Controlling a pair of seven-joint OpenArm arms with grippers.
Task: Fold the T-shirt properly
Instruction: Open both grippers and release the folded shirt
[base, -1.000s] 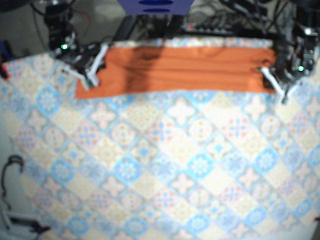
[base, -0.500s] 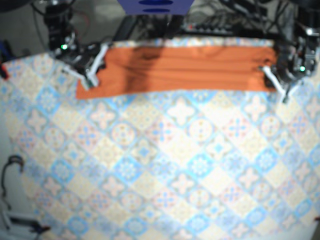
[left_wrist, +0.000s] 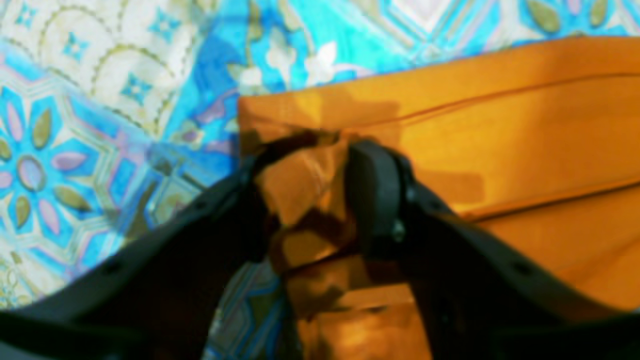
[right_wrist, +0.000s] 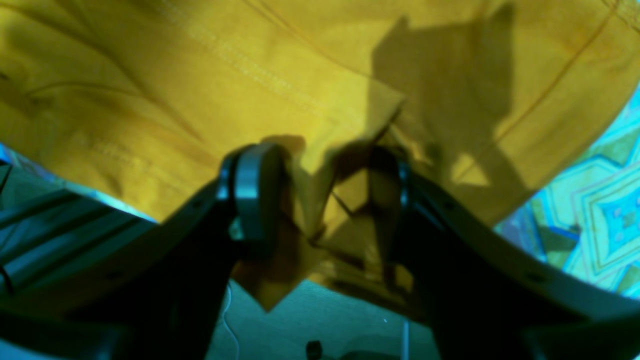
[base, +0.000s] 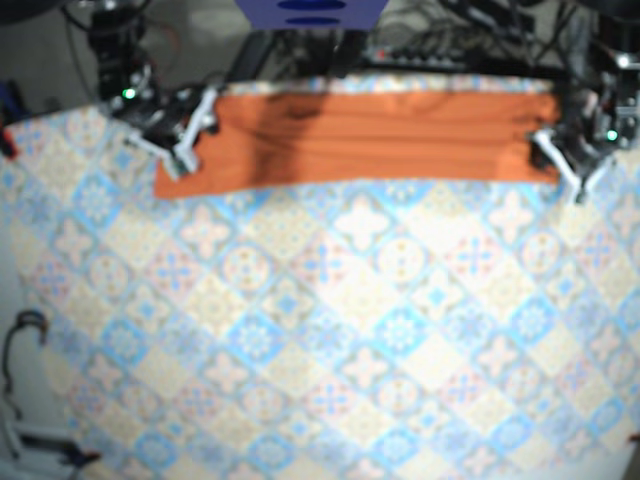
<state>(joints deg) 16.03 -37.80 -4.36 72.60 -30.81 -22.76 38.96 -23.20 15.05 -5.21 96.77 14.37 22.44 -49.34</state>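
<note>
There's the orange T-shirt (base: 350, 135), a long folded band lying along the far edge of the table (base: 350, 350). The left gripper (left_wrist: 305, 200) has its jaws opening, with cloth bunched between them at one end of the band. The right gripper (right_wrist: 320, 195) is part open over a fold at the other end, by the far corner.

T-shirt (base: 370, 135) end with left gripper (base: 563, 170) slightly farther outward than before

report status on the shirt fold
Left gripper opening on shirt corner. Right gripper part open at the other end. Long folded strip along the tablecloth's far edge. Nothing in the way.
</note>
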